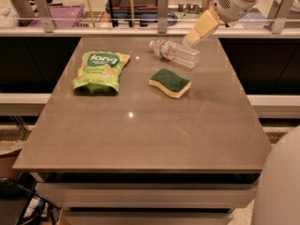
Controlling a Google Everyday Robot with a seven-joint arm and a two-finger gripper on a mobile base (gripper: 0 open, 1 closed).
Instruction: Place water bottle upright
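The water bottle (pixel 174 52) lies on its side at the far middle of the brown table (pixel 140 135). It is clear and ribbed, with its white cap pointing left and a reddish label band near the cap. My gripper (pixel 193 37) hangs above the bottle's right end, pointing down and left, with tan fingers (pixel 202 26). It does not touch the bottle.
A green snack bag (pixel 97 71) lies at the far left of the table. A yellow sponge with a green top (pixel 169 82) lies just in front of the bottle. A railing with metal posts (pixel 162 5) runs behind the table. My white body (pixel 281 182) fills the lower right corner.
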